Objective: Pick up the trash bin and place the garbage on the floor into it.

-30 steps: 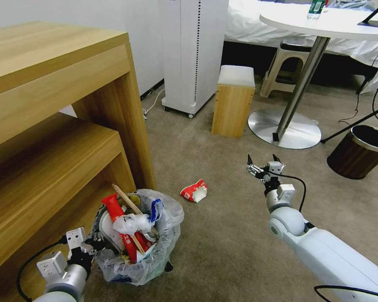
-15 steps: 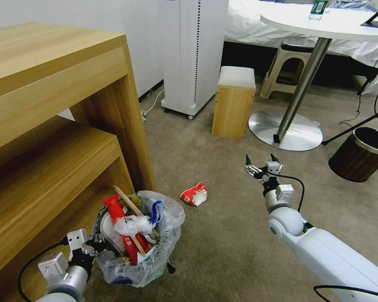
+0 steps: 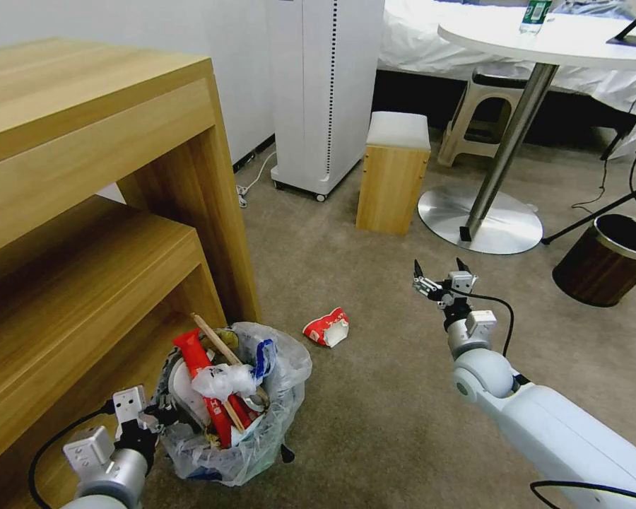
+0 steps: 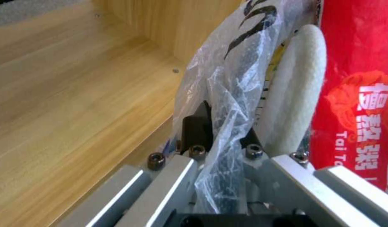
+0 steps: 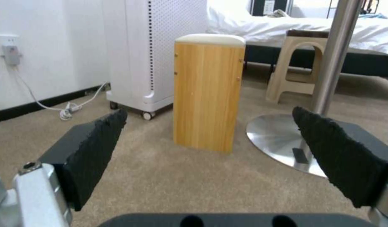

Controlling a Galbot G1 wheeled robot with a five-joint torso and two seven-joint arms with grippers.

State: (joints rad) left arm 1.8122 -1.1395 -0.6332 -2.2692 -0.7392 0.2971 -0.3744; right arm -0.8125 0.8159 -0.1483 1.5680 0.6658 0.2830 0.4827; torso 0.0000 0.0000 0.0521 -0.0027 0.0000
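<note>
red wrapper (image 3: 326, 327) lies on the carpet at about eight o'clock from the right gripper (image 3: 439, 277), nearer that arm.
its fingers (image 5: 97, 148) gape wide, empty; the left gripper (image 3: 148, 417) seems clamped on the trash bin (image 3: 233, 403) rim, bag pinched.

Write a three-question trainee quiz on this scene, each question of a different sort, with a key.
1. True or false: the left end effector is shut on the rim of the trash bin.
2. Which piece of garbage lies on the carpet outside the bin? A) blue mask B) red wrapper C) green bottle
3. Fill in: the right end effector hangs above the carpet with its fingers ____.

Key:
1. True; it pinches the rim and plastic bag.
2. B.
3. Open, holding nothing.
</note>
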